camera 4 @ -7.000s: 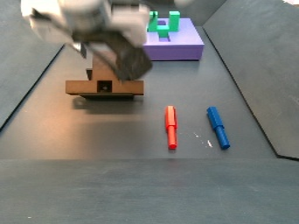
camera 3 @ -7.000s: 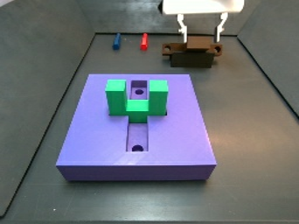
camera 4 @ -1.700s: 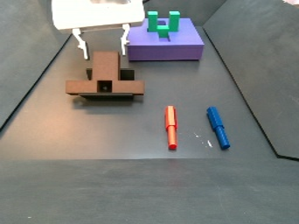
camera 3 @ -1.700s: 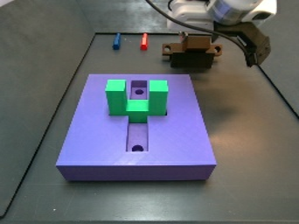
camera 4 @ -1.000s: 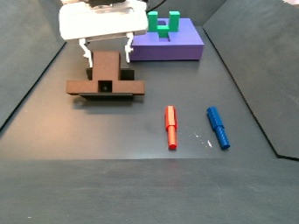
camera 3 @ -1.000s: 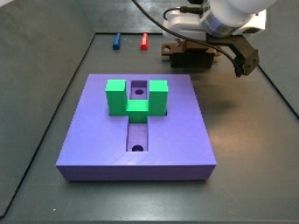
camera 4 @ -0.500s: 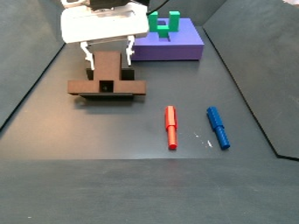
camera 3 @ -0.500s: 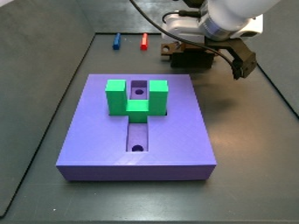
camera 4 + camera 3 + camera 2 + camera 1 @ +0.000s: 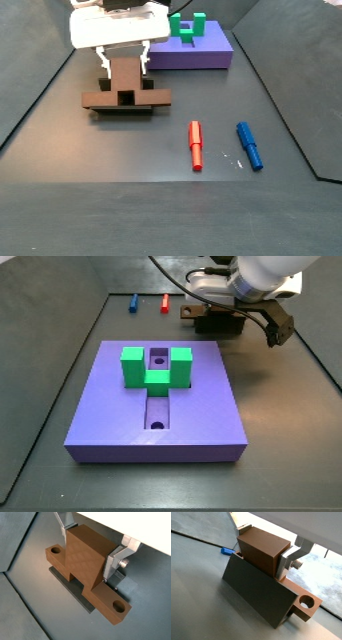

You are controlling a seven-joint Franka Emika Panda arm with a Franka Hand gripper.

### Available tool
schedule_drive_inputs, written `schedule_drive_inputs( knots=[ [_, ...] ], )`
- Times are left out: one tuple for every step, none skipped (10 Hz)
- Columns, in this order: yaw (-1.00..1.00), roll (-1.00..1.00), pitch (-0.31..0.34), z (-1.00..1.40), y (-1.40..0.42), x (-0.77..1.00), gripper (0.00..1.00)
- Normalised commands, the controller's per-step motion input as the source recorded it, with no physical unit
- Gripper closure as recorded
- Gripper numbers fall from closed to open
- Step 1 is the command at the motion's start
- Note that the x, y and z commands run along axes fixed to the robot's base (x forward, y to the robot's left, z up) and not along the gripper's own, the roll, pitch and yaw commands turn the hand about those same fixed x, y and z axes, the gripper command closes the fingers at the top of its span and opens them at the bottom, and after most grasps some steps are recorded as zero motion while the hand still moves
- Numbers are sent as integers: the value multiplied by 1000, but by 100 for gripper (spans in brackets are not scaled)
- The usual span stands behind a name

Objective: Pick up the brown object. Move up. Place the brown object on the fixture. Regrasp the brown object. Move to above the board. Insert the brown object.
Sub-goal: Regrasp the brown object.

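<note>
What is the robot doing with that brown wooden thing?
The robot arm's gripper has its two silver fingers on either side of the upright stem of the brown object. That T-shaped block is sitting on the dark fixture on the grey floor. Farther off waits the purple board with its green block, where the brown piece should end up. A red peg and a blue peg lie nearby, untouched.
</note>
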Motion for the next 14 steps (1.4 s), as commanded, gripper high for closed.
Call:
schedule_drive_inputs(
  knots=[
    [0,0,0,0,0,0,100],
    [0,0,0,0,0,0,100],
    [0,0,0,0,0,0,100],
    [0,0,0,0,0,0,100],
    [0,0,0,0,0,0,100],
    [0,0,0,0,0,0,100],
    [0,0,0,0,0,0,100],
    [0,0,0,0,0,0,100],
    [0,0,0,0,0,0,100],
    [0,0,0,0,0,0,100],
    [0,0,0,0,0,0,100],
    [0,0,0,0,0,0,100],
    [0,0,0,0,0,0,100],
    [0,0,0,0,0,0,100]
  ],
)
